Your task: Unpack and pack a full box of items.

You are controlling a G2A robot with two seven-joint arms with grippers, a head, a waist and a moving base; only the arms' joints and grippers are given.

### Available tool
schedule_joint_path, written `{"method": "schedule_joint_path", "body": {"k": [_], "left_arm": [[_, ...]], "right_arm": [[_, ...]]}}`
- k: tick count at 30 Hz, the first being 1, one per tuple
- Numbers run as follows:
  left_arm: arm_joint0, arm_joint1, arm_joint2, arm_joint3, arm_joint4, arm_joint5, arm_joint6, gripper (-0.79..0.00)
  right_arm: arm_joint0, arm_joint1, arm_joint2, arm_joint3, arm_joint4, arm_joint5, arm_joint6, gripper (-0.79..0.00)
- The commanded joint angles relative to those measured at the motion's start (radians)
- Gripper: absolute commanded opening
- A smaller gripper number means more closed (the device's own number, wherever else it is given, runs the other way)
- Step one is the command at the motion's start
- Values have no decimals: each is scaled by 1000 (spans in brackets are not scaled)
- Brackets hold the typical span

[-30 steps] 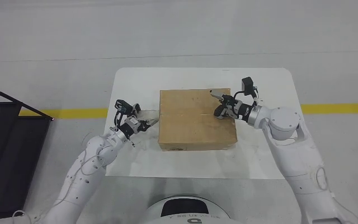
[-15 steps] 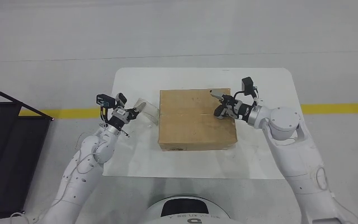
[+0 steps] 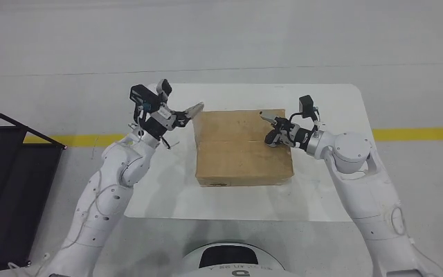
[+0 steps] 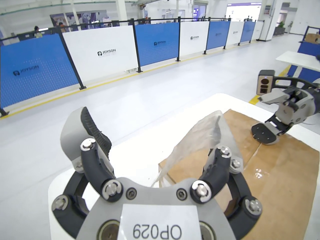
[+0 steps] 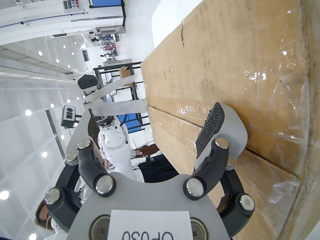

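Note:
A brown cardboard box (image 3: 242, 147) with shut flaps and clear tape along its seam stands mid-table. My left gripper (image 3: 185, 114) hovers by the box's far left corner and is open. A peeled strip of clear tape (image 4: 200, 136) clings to one of its fingers (image 4: 225, 151) and trails down toward the box (image 4: 280, 176). My right gripper (image 3: 268, 128) is open over the right part of the box top, one finger (image 5: 210, 126) just above the seam. In the right wrist view the tape strip (image 5: 117, 107) hangs off the far end of the box (image 5: 225, 58).
The white table (image 3: 325, 194) has bare strips on each side of the box and at its front. A black frame (image 3: 17, 159) stands on the floor to the left. A yellow line (image 3: 408, 133) crosses the floor beneath the table.
My left gripper has risen from the table left of the box and swung to its far left corner, trailing the tape strip. The right arm has kept still.

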Motion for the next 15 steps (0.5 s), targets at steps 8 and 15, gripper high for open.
{"method": "schedule_joint_path", "body": {"k": [8,15], "left_arm": [[-38,-13,84,-216,101,35,-107,0],[-92,-31,123,-290,104,145,-164,0]], "right_arm": [[0,0,0,0,0,0,0,0],[0,0,0,0,0,0,0,0]]}}
